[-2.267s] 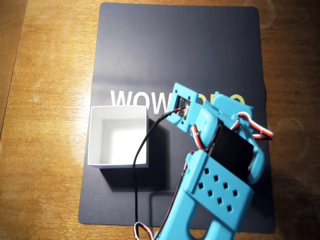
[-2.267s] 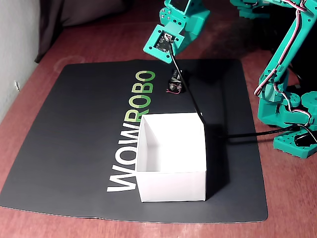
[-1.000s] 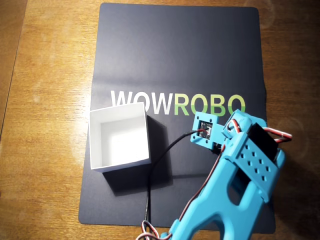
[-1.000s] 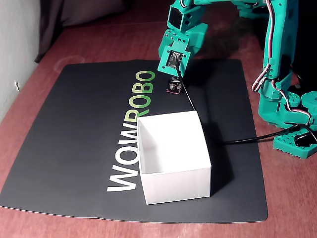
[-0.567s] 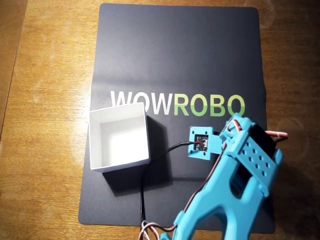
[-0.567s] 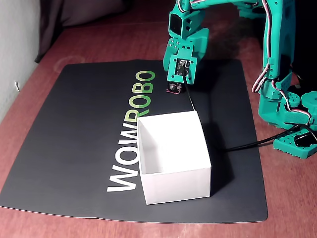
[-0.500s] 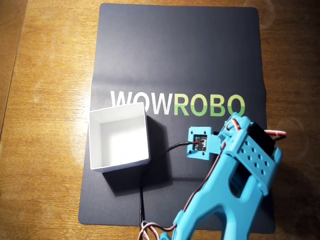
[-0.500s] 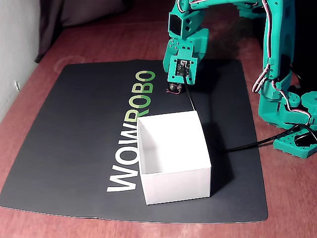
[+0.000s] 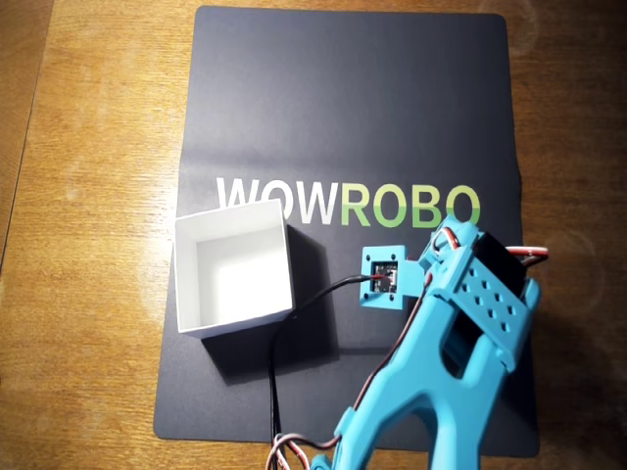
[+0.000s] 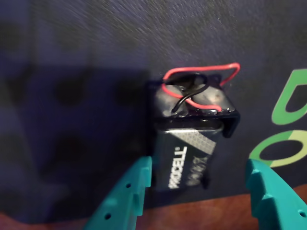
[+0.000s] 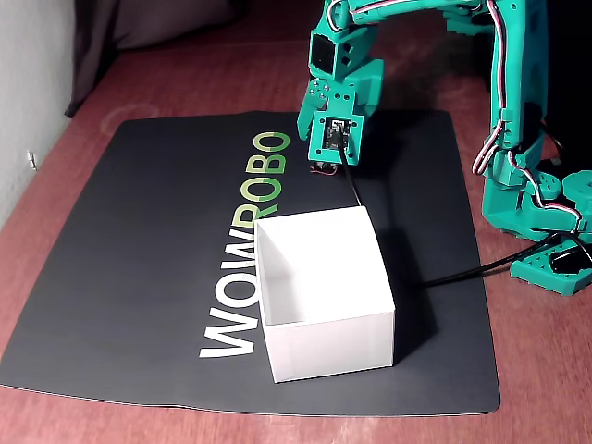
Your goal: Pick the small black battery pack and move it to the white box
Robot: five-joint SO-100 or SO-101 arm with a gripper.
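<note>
Already the teal two-finger tool [image 10: 196, 184] straddles the small black rectangular battery pack [image 10: 189, 158] lying on the dark mat [image 9: 294, 117], spread wide, gripping nothing; closing off-centre could snag its red wires [image 10: 201, 79], well short of the square white cardboard box [image 11: 324, 361]

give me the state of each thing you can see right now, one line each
small black battery pack: lying flat on the mat, not yet gripped, red wires at its far end.
white box: open-topped, upright, empty.
pincer: open, fingers either side of the pack.
black mat: flat on the wooden table.
</note>
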